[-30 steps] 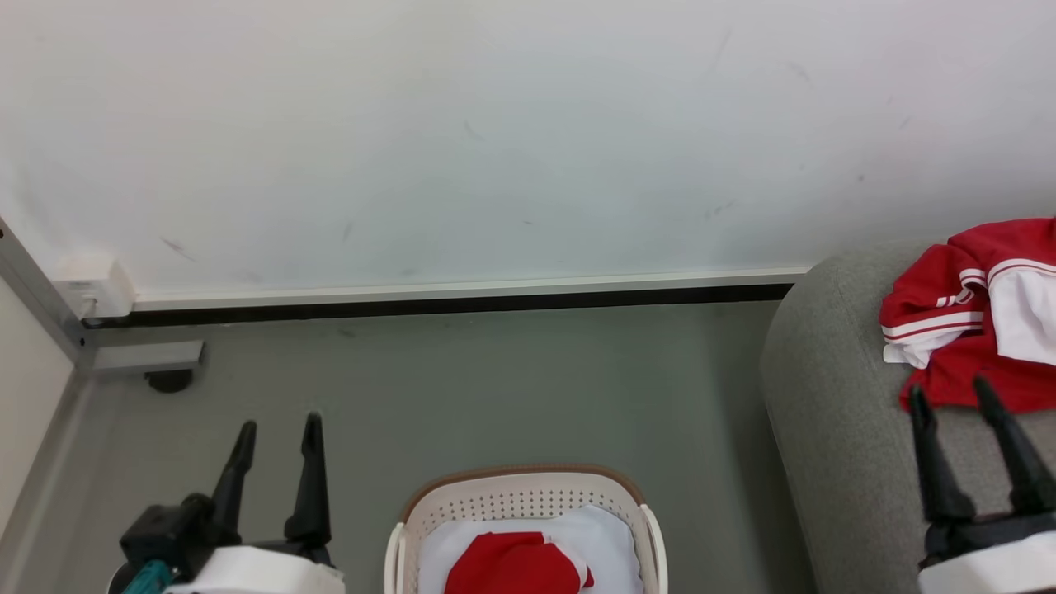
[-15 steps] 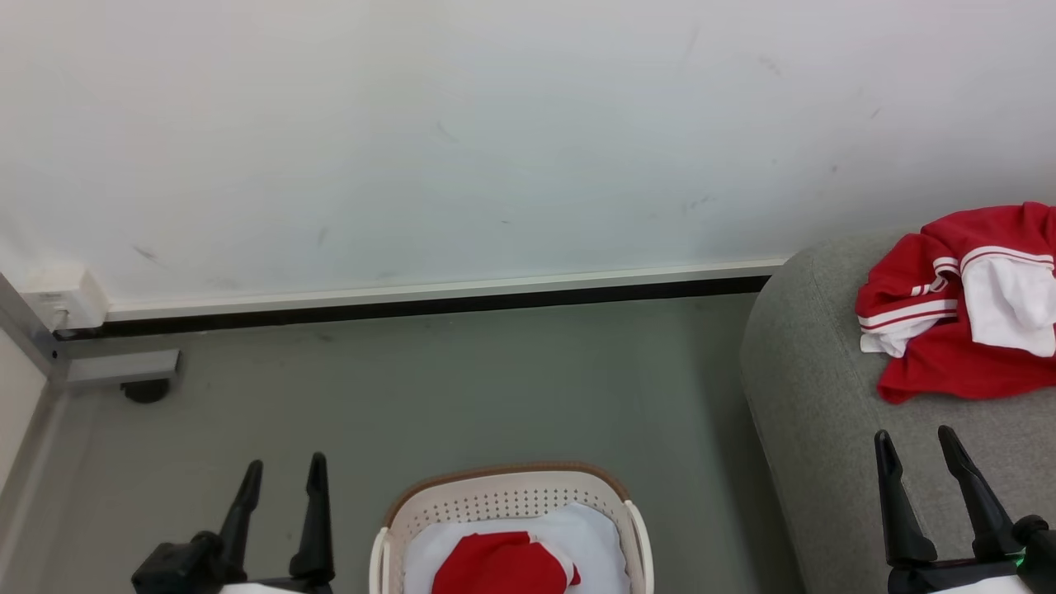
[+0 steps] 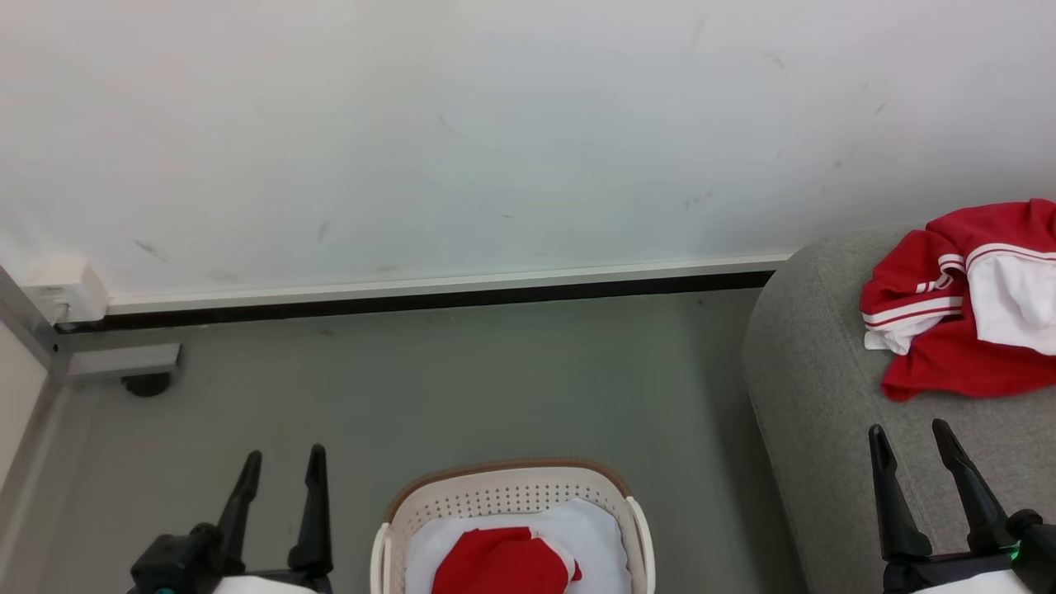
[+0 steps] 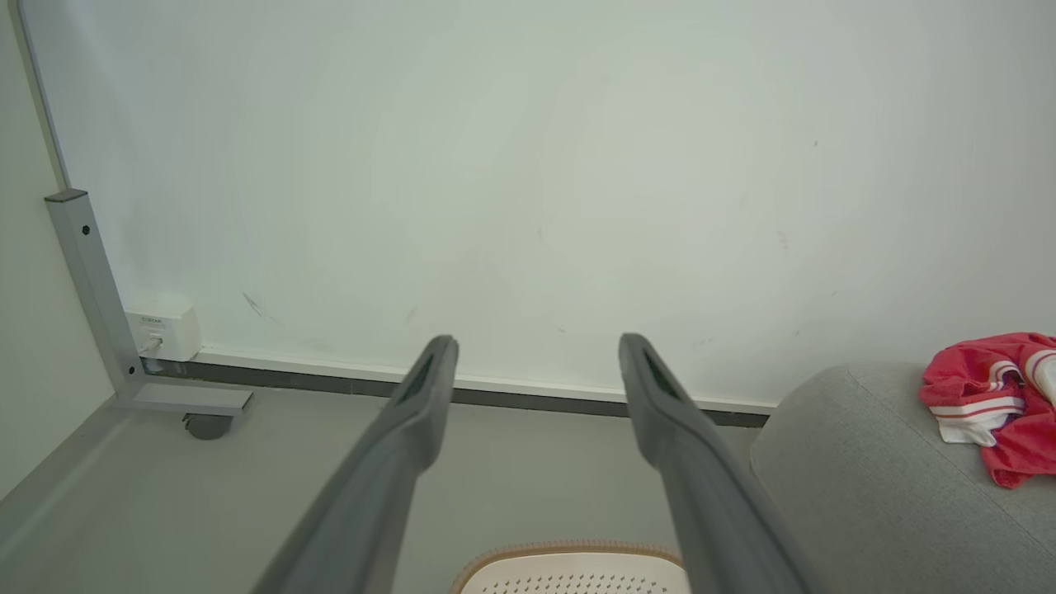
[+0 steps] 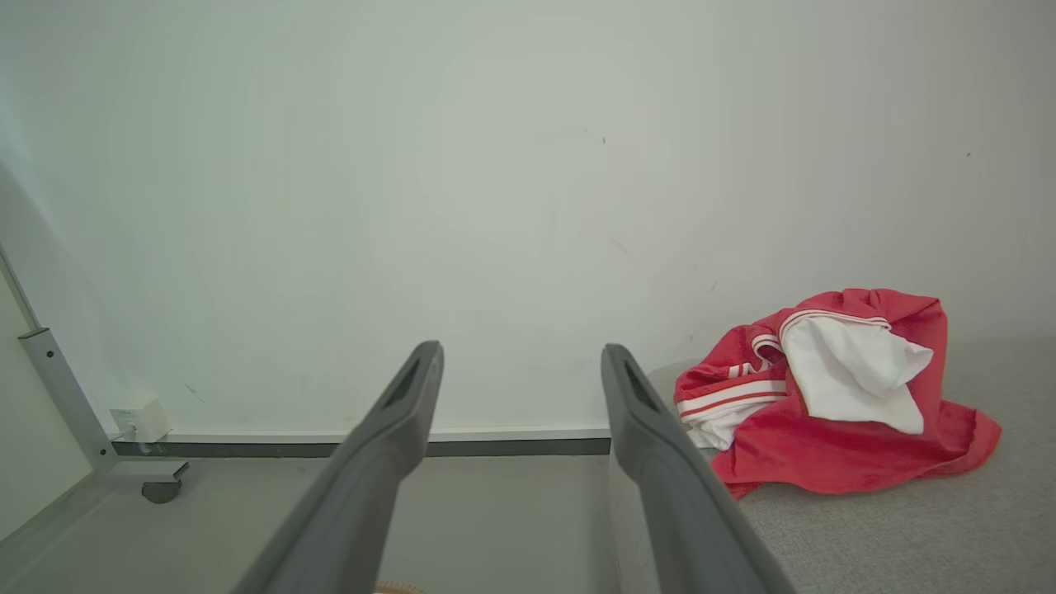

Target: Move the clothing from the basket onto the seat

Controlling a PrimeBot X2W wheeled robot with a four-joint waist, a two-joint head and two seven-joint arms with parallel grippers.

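Right, the pale wall [image 3: 495, 124] takes up the whole upper half of my head view, with the grey-green floor [image 3: 495, 379] below it. The grey seat [image 3: 825, 396] curves in at the right edge, and a red-and-white garment [image 3: 940, 371] lies crumpled on it at the upper right. At bottom centre the basket [image 3: 503, 495] stands on the floor, apart from the seat, with a red bundle [image 3: 499, 565] resting on a white cloth [image 3: 598, 528] inside. My left gripper [image 3: 284, 451] is at lower left against bare floor, jaws wide and empty. My right gripper [image 3: 908, 426] is at lower right against the seat, just below the garment, jaws likewise wide, gripping nothing.
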